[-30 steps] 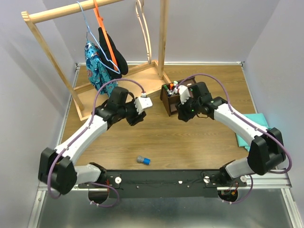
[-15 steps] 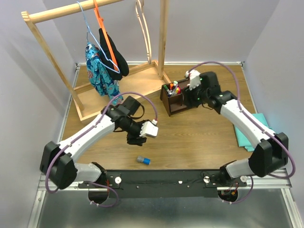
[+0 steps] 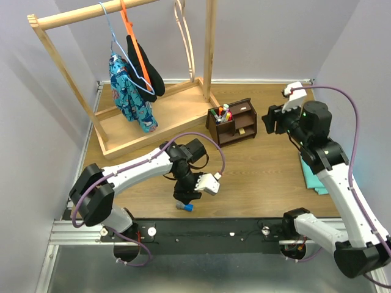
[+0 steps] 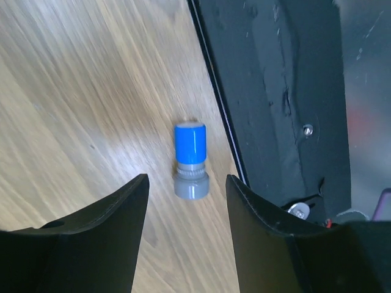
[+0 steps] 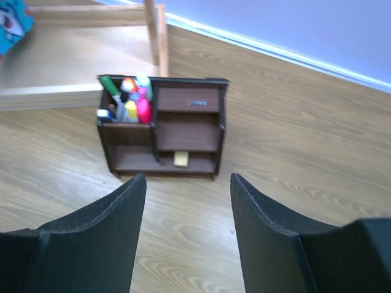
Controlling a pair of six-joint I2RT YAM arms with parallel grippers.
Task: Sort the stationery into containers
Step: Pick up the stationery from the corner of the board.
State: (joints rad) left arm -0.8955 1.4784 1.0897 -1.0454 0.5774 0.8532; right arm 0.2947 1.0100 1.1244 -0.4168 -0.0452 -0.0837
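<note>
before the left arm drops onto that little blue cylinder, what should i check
1. Left gripper open: ok, jaws apart, nothing held.
2. Cylinder centred in the gap: ok, lying on its side, lined up between the jaws in the wrist view.
3. Room beside the black rail: cannot tell, the cylinder lies close to it.
4. Right gripper out of the way: ok, open, empty, apart from the organiser.
5. Space in the organiser: ok, markers crowd the left compartment, but the shelves look bare apart from a small silvery item on the top one and a tan cube on the bottom one.
</note>
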